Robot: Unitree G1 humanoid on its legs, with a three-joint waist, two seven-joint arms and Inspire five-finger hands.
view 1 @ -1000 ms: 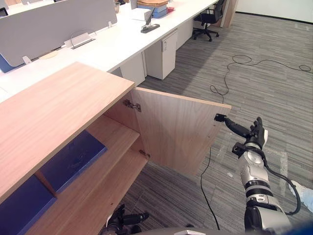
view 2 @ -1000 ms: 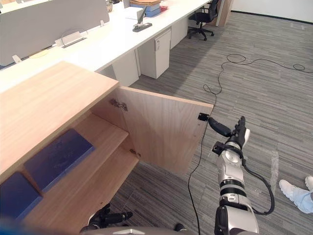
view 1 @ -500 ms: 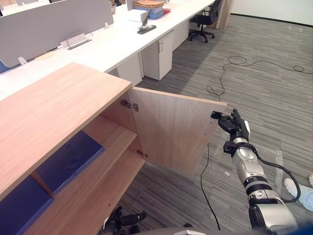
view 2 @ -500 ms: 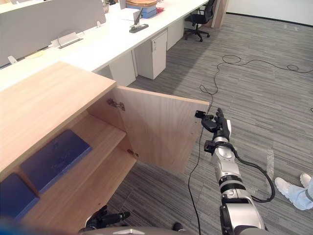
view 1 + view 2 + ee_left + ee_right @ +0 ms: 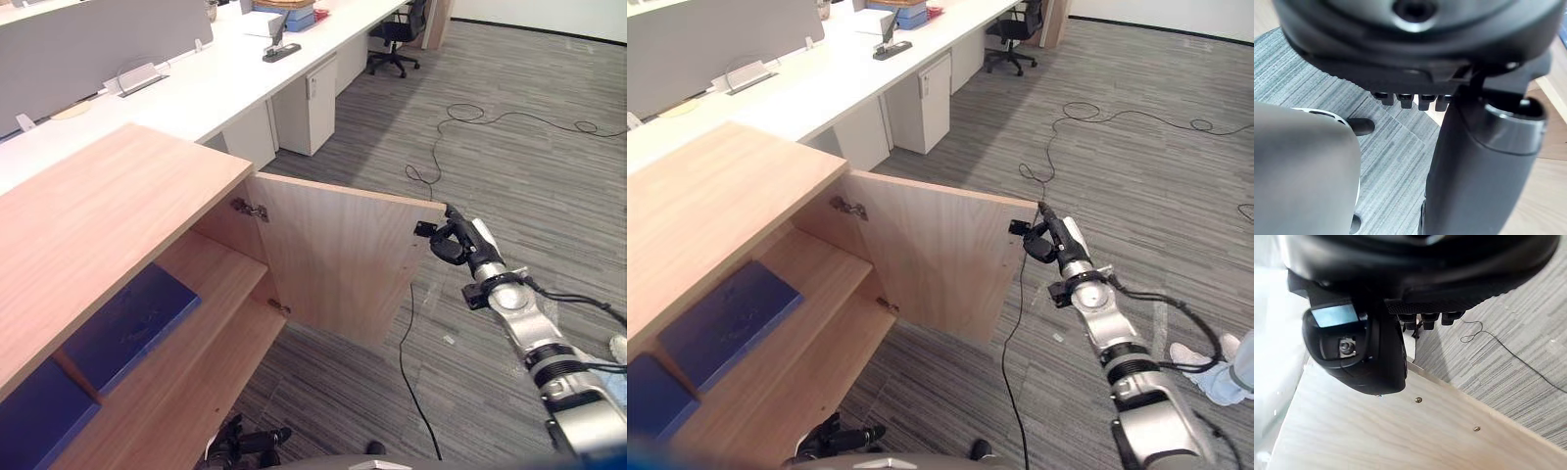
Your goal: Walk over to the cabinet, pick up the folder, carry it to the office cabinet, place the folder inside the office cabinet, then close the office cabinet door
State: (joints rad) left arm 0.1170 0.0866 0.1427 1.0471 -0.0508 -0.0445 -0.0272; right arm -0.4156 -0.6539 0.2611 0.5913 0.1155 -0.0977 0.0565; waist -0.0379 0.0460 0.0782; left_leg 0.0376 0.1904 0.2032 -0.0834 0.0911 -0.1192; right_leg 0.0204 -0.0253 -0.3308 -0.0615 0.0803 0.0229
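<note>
Now the right hand meets the cabinet door at its free edge, probably to shut in the folder; the hand is open

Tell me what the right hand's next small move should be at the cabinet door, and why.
Probably push the door toward the cabinet to start swinging it shut. The right hand is open at the door's free edge, the door stands wide open, and a blue folder already lies on the shelf inside.
</note>
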